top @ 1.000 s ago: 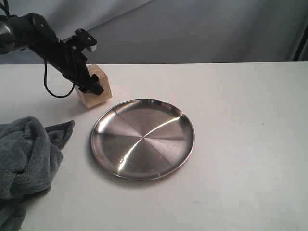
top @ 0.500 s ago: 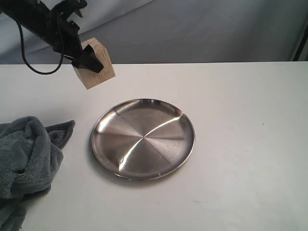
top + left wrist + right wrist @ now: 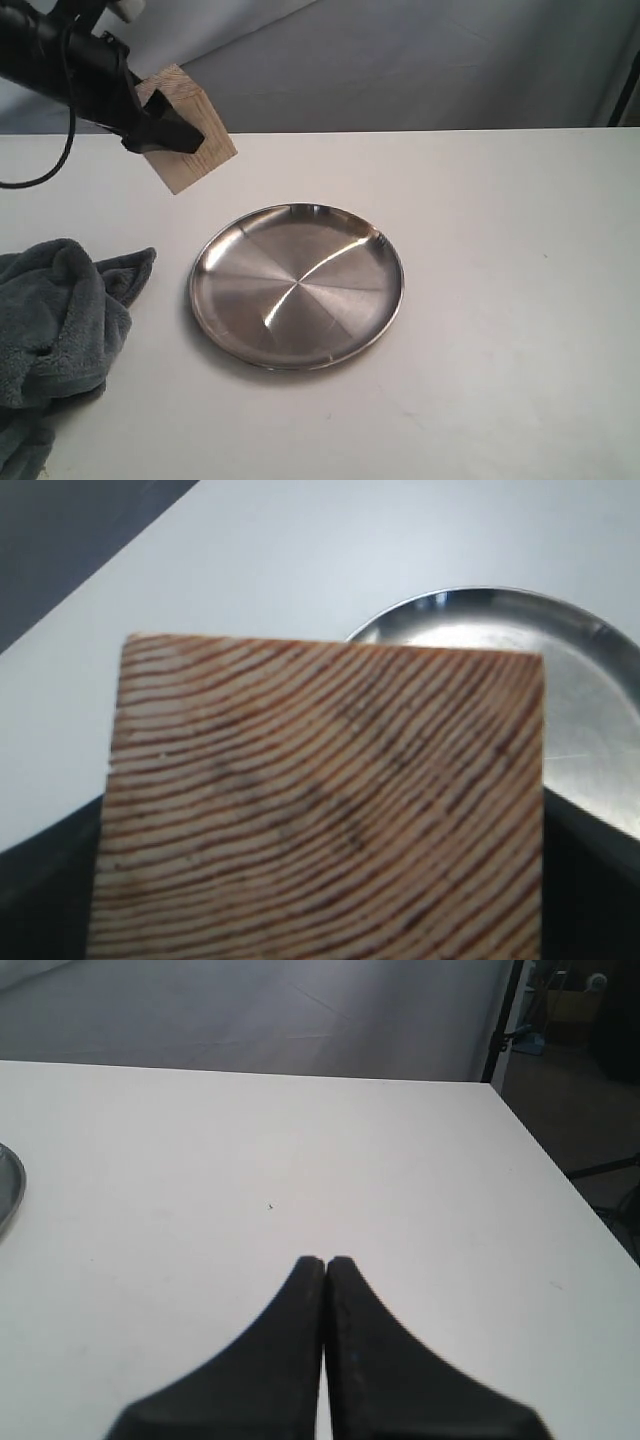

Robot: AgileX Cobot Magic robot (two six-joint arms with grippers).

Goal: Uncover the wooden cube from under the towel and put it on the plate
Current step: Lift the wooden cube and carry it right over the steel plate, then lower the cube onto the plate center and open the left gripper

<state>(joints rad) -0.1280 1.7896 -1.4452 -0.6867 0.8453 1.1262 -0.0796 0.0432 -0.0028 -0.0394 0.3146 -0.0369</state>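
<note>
My left gripper [image 3: 158, 122] is shut on the wooden cube [image 3: 190, 135] and holds it tilted in the air, up and to the left of the plate [image 3: 297, 287]. In the left wrist view the cube's grained face [image 3: 330, 800] fills most of the picture, the dark jaws showing on either side, with the plate's rim [image 3: 480, 598] beyond it. The grey-blue towel [image 3: 55, 330] lies crumpled on the table at the lower left. My right gripper [image 3: 326, 1260] is shut and empty above bare white table; it does not show in the exterior view.
The white table [image 3: 500, 300] stretches right of the plate. A grey backdrop [image 3: 400, 60] hangs behind its far edge. In the right wrist view the table's edge [image 3: 560, 1170] and a dark stand beyond it show, and a sliver of the plate [image 3: 8, 1195].
The left gripper has lifted the cube off the table, up and slightly leftward, and the cube has tilted more. Towel and plate have not moved.
</note>
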